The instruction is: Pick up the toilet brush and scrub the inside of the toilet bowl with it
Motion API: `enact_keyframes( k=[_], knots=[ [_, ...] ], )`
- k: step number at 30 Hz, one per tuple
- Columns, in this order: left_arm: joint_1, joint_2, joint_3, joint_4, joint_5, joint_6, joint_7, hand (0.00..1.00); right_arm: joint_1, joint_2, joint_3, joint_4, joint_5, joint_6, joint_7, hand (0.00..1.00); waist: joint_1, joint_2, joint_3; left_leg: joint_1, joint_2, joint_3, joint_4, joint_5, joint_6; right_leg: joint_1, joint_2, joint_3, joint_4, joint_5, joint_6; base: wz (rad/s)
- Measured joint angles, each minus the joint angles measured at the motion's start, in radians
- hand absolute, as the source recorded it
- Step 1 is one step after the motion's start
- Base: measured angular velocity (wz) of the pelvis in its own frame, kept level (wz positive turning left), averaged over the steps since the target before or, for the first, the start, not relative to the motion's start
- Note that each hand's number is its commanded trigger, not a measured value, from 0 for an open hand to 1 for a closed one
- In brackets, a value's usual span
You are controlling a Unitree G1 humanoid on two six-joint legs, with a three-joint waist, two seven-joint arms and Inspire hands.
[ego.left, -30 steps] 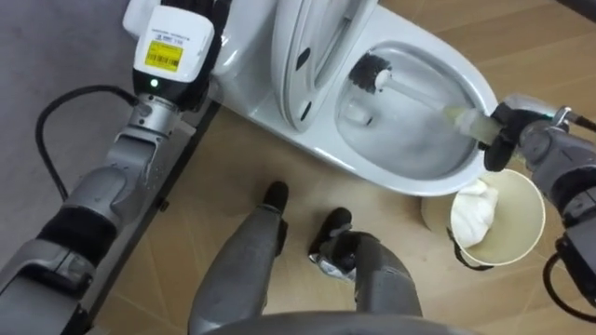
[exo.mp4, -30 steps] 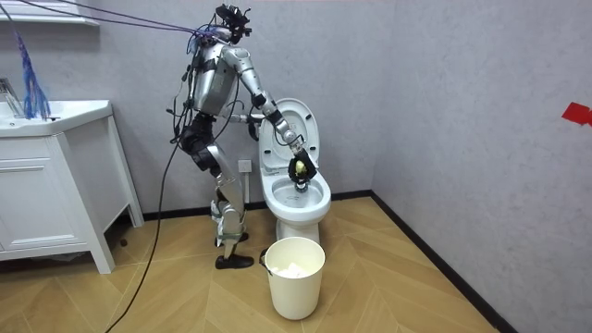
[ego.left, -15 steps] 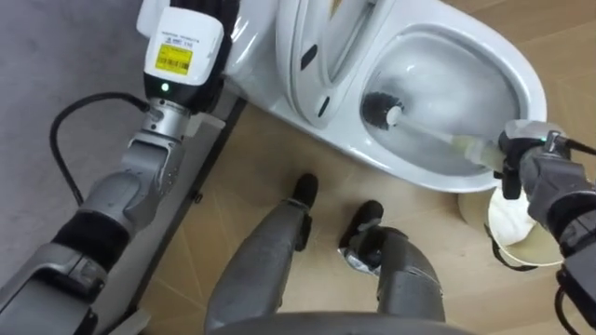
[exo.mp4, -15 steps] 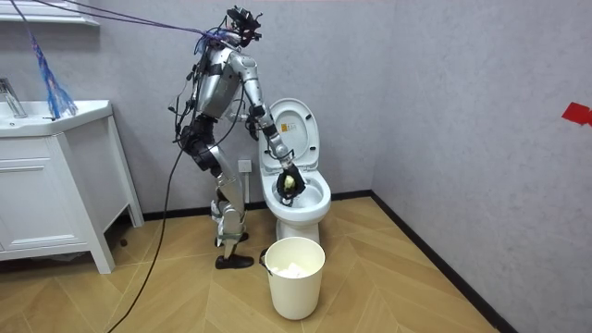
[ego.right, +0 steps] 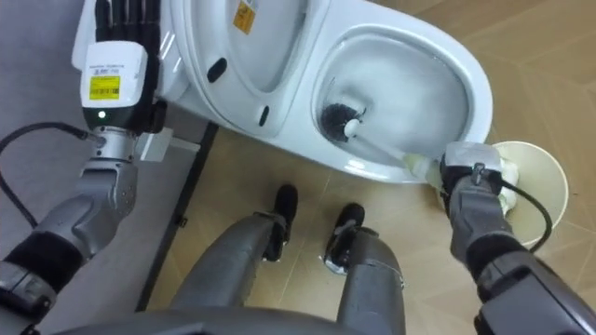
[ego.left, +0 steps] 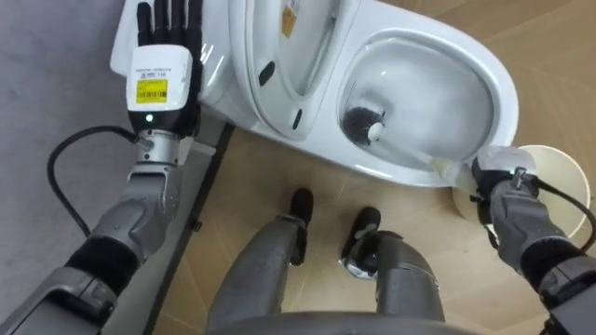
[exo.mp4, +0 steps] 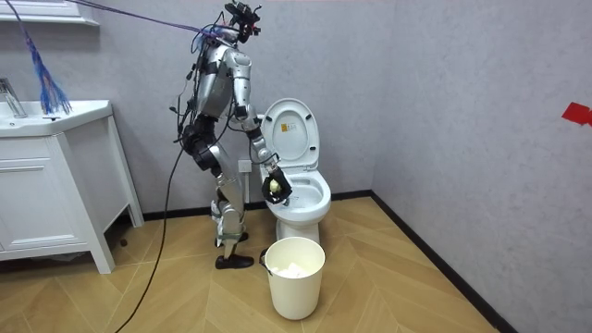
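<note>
Since half a second ago the right hand has drawn back to the bowl's near rim, dragging the brush head toward the bowl's left wall.

Left eye view: one glossy white oval toilet, lid raised. One brush, its dark bristled head inside the bowl at centre and its pale handle clamped in the right hand's curled fingers, lower right. Left hand, upper left, has straight fingers, flat on the cistern. One round cream bin, right edge.

Room view: the robot stands at the toilet's left, with one bin in front and one white cabinet at far left.

Right eye view: the brush head sits low in the bowl, centre.
</note>
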Motion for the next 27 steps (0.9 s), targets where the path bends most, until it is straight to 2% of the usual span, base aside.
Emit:
enact_keyframes(
  k=[2, 5, 8, 9, 12, 14, 16, 17, 19, 21, 22, 27],
  knots=[
    [0.001, -0.001, 0.000, 0.013, -0.001, 0.004, 0.005, 0.00, 0.002, -0.001, 0.009, 0.007, 0.005, -0.002, -0.018, 1.00, -0.002, 0.001, -0.0007, 0.003, 0.000, 0.001, -0.003, 0.000, 0.000, -0.001, -0.001, 0.003, 0.000, 0.001, 0.000, -0.09],
    [0.000, -0.006, -0.005, 0.013, -0.019, 0.007, 0.018, 0.00, -0.006, -0.012, 0.013, 0.038, 0.012, -0.029, -0.040, 1.00, -0.009, 0.001, -0.0003, 0.000, -0.003, 0.000, -0.001, 0.000, 0.000, -0.006, -0.018, -0.014, 0.019, -0.007, -0.005, 0.08],
    [-0.009, -0.004, -0.009, 0.003, -0.026, 0.004, 0.023, 0.00, -0.045, -0.037, 0.023, 0.072, 0.057, -0.059, -0.045, 1.00, -0.002, -0.002, 0.0011, -0.018, -0.004, 0.005, 0.003, 0.003, 0.003, -0.031, -0.029, -0.015, 0.038, -0.012, -0.007, 0.04],
    [-0.019, 0.000, -0.018, 0.003, -0.028, 0.003, 0.025, 0.00, -0.075, -0.041, 0.040, 0.104, 0.101, -0.073, -0.042, 1.00, 0.004, -0.006, 0.0037, -0.028, -0.005, 0.006, 0.015, 0.004, 0.004, -0.040, -0.031, -0.014, 0.048, -0.012, -0.007, 0.00],
    [-0.061, 0.001, -0.029, 0.006, -0.039, -0.007, 0.021, 0.00, -0.159, -0.040, 0.049, 0.161, 0.224, -0.103, -0.015, 1.00, 0.033, -0.029, 0.0187, -0.043, -0.004, 0.025, 0.033, 0.005, 0.006, -0.069, -0.035, 0.007, 0.074, -0.016, -0.009, -0.11],
    [-0.079, 0.016, -0.040, 0.009, -0.039, -0.017, 0.015, 0.00, -0.215, -0.041, 0.050, 0.180, 0.290, -0.123, -0.008, 1.00, 0.044, -0.033, 0.0207, -0.057, -0.002, 0.027, 0.045, 0.005, 0.006, -0.084, -0.035, 0.009, 0.086, -0.015, -0.012, -0.04],
    [-0.104, 0.040, -0.048, 0.001, -0.039, -0.027, 0.007, 0.00, -0.298, -0.040, 0.045, 0.203, 0.347, -0.125, -0.007, 1.00, 0.040, -0.062, 0.0373, -0.062, -0.009, 0.031, 0.053, 0.010, 0.006, -0.099, -0.051, 0.011, 0.120, -0.024, -0.017, 0.07],
    [-0.106, 0.049, -0.045, -0.006, -0.039, -0.030, 0.005, 0.00, -0.313, -0.043, 0.043, 0.205, 0.359, -0.125, -0.007, 1.00, 0.036, -0.073, 0.0385, -0.065, -0.012, 0.030, 0.056, 0.011, 0.005, -0.105, -0.053, 0.015, 0.129, -0.029, -0.016, 0.10],
    [-0.111, 0.094, -0.043, -0.027, -0.036, -0.045, 0.005, 0.00, -0.358, -0.059, 0.035, 0.205, 0.382, -0.129, -0.007, 1.00, 0.027, -0.113, 0.0370, -0.075, -0.014, 0.025, 0.069, 0.013, 0.002, -0.118, -0.051, 0.025, 0.146, -0.038, -0.017, 0.05],
    [-0.115, 0.105, -0.041, -0.035, -0.017, -0.044, 0.006, 0.00, -0.374, -0.074, 0.035, 0.204, 0.382, -0.136, -0.007, 1.00, 0.026, -0.139, 0.0368, -0.079, -0.012, 0.025, 0.071, 0.015, -0.001, -0.121, -0.048, 0.023, 0.146, -0.034, -0.020, 0.00],
    [-0.113, 0.105, -0.036, -0.043, -0.003, -0.044, 0.006, 0.00, -0.379, -0.083, 0.035, 0.205, 0.379, -0.145, -0.007, 1.00, 0.026, -0.145, 0.0366, -0.082, -0.011, 0.023, 0.072, 0.015, -0.001, -0.121, -0.047, 0.022, 0.144, -0.030, -0.019, 0.00],
    [-0.111, 0.109, -0.032, -0.057, 0.023, -0.040, -0.005, 0.00, -0.381, -0.110, 0.034, 0.207, 0.376, -0.163, -0.006, 1.00, 0.021, -0.147, 0.0366, -0.084, -0.015, 0.028, 0.056, 0.021, 0.010, -0.125, -0.053, 0.025, 0.137, -0.013, -0.011, -0.02]
  ],
)
